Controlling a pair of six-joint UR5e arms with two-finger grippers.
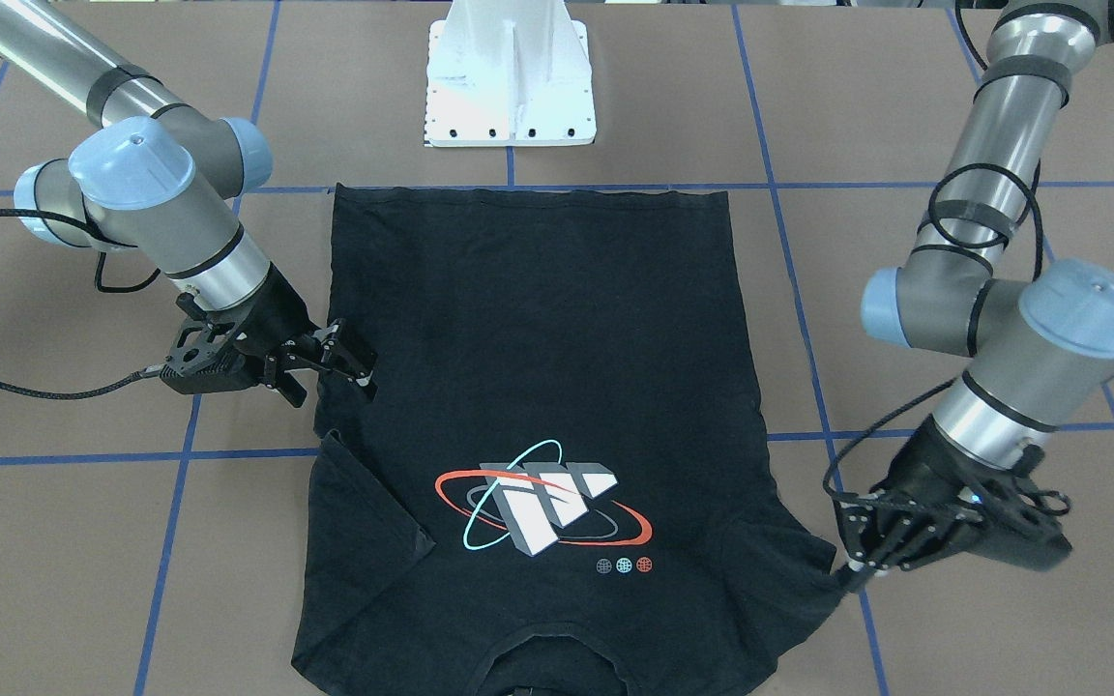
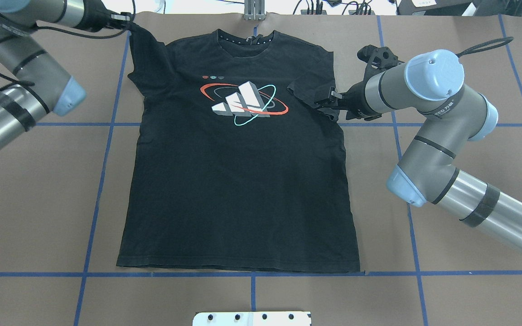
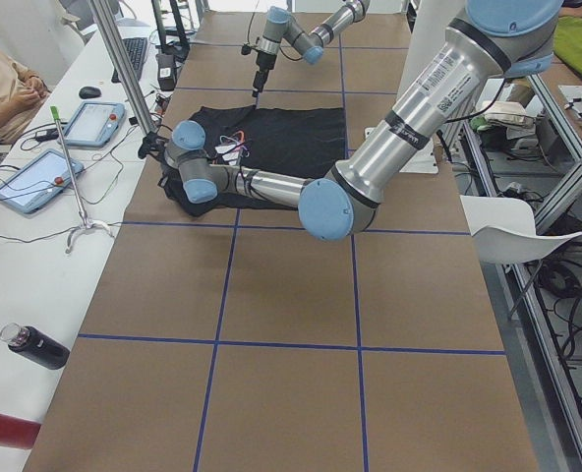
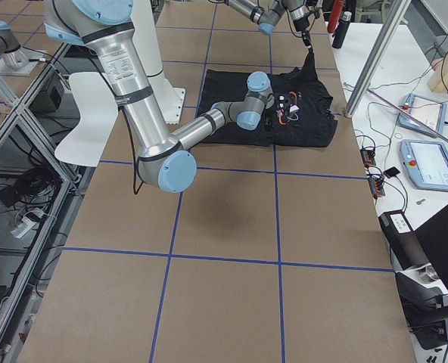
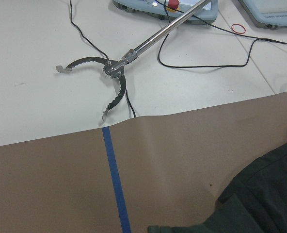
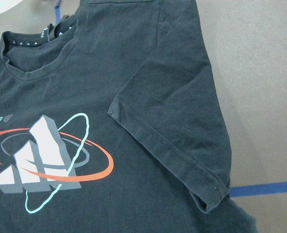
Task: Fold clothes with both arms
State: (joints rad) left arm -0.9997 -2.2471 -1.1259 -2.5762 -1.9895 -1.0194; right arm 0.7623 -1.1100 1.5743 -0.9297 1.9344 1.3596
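Note:
The black T-shirt (image 2: 238,190) lies flat on the brown table, logo (image 2: 243,103) up and collar away from the robot. My left gripper (image 2: 128,25) is shut on the tip of the shirt's left sleeve and holds it well off the table; it also shows in the front view (image 1: 852,572). My right gripper (image 2: 331,103) is open, low at the shirt's side edge by the right sleeve (image 6: 182,111), which lies folded inward; it also shows in the front view (image 1: 349,362). The wrist views show no fingers.
The white pedestal base (image 1: 509,82) stands beyond the shirt's hem. Blue tape lines (image 2: 107,149) grid the table. Past the far edge a white bench holds tablets (image 3: 94,123), cables and a metal grabber tool (image 5: 117,73). A person (image 3: 1,84) sits there.

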